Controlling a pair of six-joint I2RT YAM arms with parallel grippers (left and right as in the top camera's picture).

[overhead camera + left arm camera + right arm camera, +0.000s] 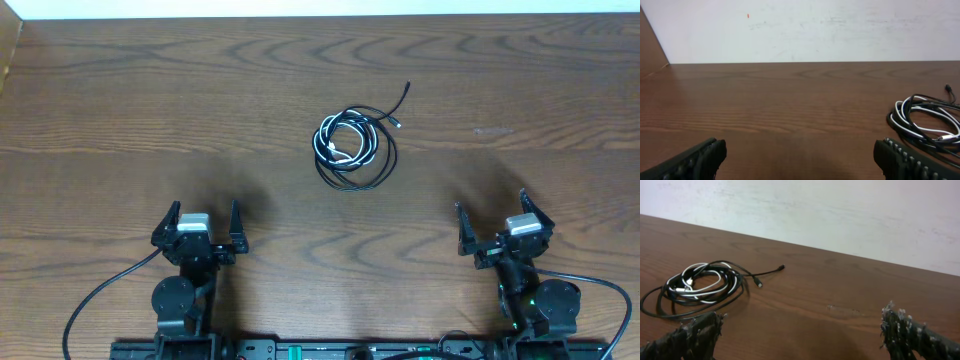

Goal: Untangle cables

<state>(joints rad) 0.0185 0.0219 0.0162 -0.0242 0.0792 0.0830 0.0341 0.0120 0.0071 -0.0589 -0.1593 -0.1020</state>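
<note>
Black and white cables [352, 150] lie coiled, overlaps unclear; left gripper [203, 210] and right gripper [492, 203] gape.

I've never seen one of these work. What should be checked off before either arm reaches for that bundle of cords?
1. Left jaws open, holding nothing: ok.
2. Right jaws open, holding nothing: ok.
3. Cables uncovered, in the open on the table: ok.
4. A loose black end sticking out to grab: ok.
5. White cable free of the black loops: not ok, it is wound among them.
6. Real knots among the loops: cannot tell.
</note>
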